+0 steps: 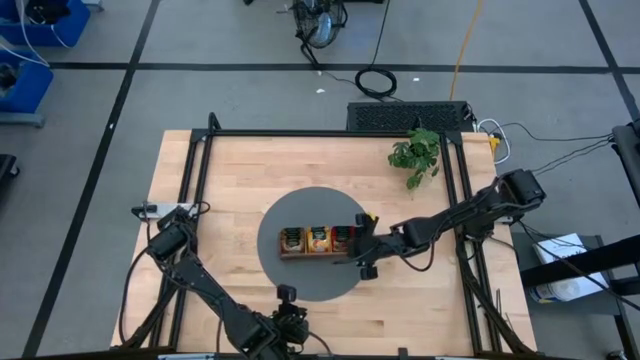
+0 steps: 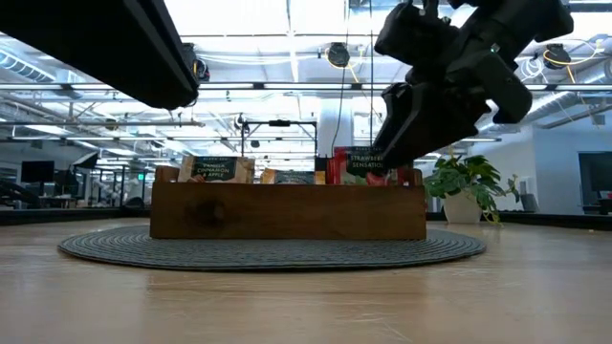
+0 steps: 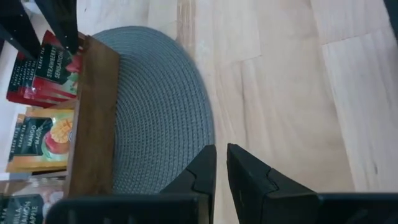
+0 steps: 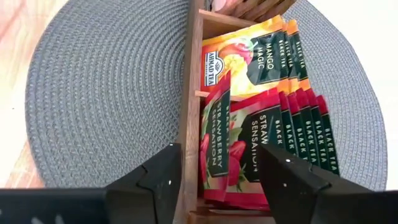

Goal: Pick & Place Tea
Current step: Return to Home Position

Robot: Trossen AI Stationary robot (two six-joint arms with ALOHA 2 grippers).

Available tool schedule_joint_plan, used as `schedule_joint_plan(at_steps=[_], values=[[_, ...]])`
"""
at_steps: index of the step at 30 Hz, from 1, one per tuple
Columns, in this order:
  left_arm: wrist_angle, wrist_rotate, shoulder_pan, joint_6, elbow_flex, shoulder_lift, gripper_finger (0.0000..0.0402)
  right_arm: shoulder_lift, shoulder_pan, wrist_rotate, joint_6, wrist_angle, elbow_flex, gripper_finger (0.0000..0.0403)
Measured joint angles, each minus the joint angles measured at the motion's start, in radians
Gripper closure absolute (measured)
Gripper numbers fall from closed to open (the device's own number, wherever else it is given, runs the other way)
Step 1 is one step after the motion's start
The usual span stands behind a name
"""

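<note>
The tea sachets stand on edge in the brown wooden tray [image 1: 318,252] on a round grey mat [image 1: 300,285]. Red sachets [image 4: 273,143] fill the right compartment, orange ones [image 4: 261,56] the middle, tan-and-green ones [image 2: 215,170] the left. One red sachet [image 4: 214,137] leans apart from its stack, against the tray's near wall. My right gripper [image 4: 219,155] is open above the tray's right end, one finger over the near wall [image 4: 189,93], the other over the red stack. My left gripper [image 3: 221,155] is slightly open, hovering over the mat's near edge.
A small potted plant [image 1: 418,150] stands at the far right of the wooden table. Black frame rails [image 1: 200,160] run along the table's left, far and right sides. Bare wood lies near and left of the mat.
</note>
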Motion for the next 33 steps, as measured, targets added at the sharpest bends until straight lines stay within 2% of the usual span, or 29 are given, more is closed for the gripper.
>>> schedule_joint_plan(at_steps=[8, 13, 20, 23, 27, 31, 33], values=[[0.0, 0.0, 0.023, 0.012, 0.0, 0.0, 0.0355, -0.09, 0.001, -0.003, 0.005, -0.003, 0.0, 0.0213], [0.0, -0.001, 0.026, -0.02, 0.0, 0.0, 0.0355, -0.147, 0.002, -0.006, 0.1, -0.004, 0.0, 0.0223], [0.0, -0.033, 0.038, 0.065, 0.0, 0.0, 0.0355, -0.17, 0.002, -0.006, 0.146, -0.001, 0.0, 0.0241], [0.002, -0.038, 0.046, 0.122, 0.0, 0.0, 0.0355, -0.169, 0.014, -0.008, 0.119, -0.002, 0.0, 0.0254], [0.008, -0.082, 0.039, 0.157, 0.0, 0.001, 0.0355, -0.184, 0.054, -0.035, 0.102, 0.001, 0.0, 0.0292], [-0.003, -0.117, 0.011, 0.177, 0.0, 0.001, 0.0355, -0.221, 0.111, -0.03, 0.112, 0.064, -0.03, 0.036], [-0.047, -0.193, -0.007, 0.178, 0.0, 0.0, 0.0355, -0.25, 0.147, -0.031, 0.083, 0.123, -0.066, 0.039]])
